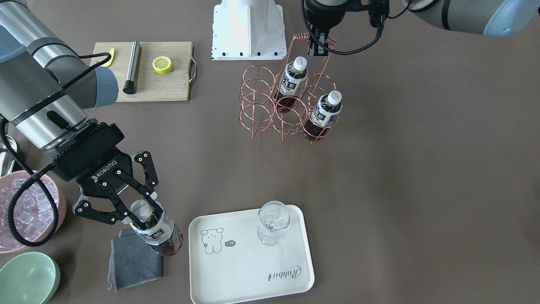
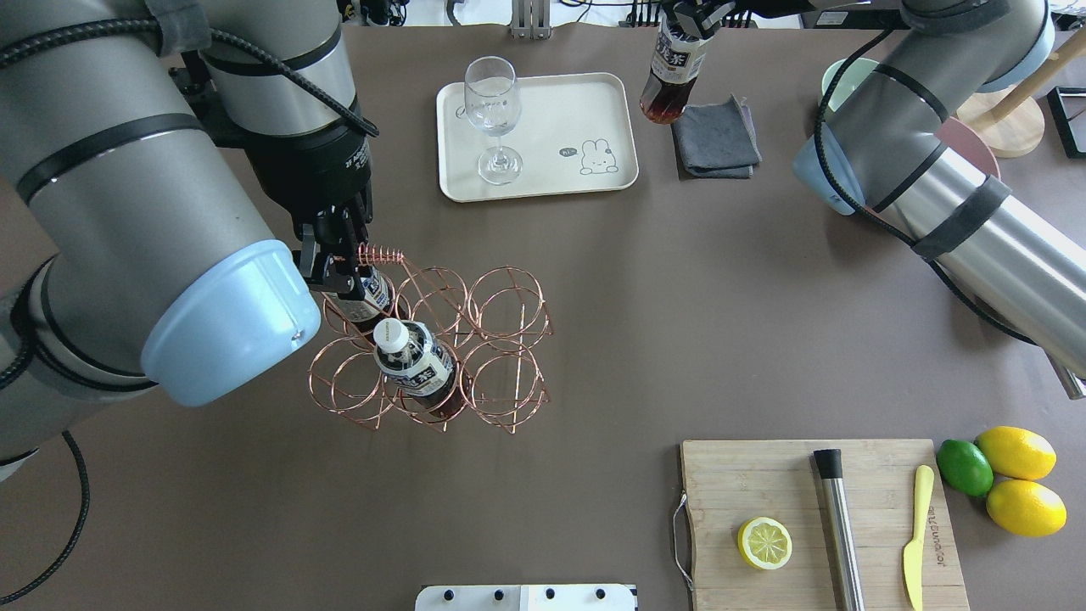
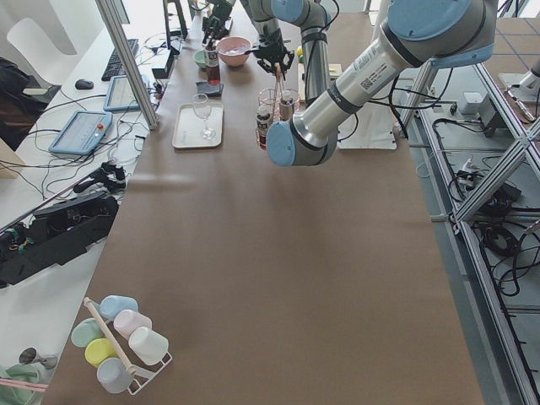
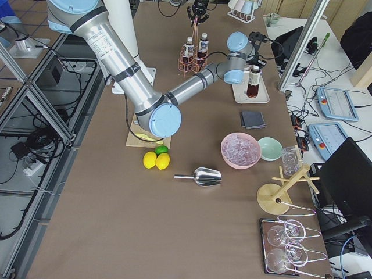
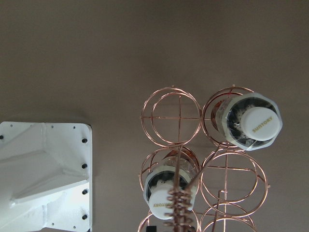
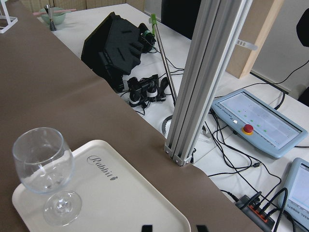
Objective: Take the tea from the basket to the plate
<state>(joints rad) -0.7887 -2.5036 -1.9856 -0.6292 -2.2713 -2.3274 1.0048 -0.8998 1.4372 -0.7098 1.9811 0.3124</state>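
Over the grey cloth (image 1: 135,261) just beside the plate (image 1: 253,270), I am carrying the tea (image 1: 158,236) tilted in the right gripper (image 1: 141,213), its fingers clamped on the neck just under the white cap. The left gripper (image 1: 319,46) is pinching the looped handle of the basket (image 1: 257,105), where two more bottles (image 1: 294,78) are standing. The bottle is looking full, so probably weighty for its size, with smooth, slightly yielding plastic walls. I am judging the stiff neck the safest hold, and I am minding the fragile glass (image 1: 273,221) standing on the plate.
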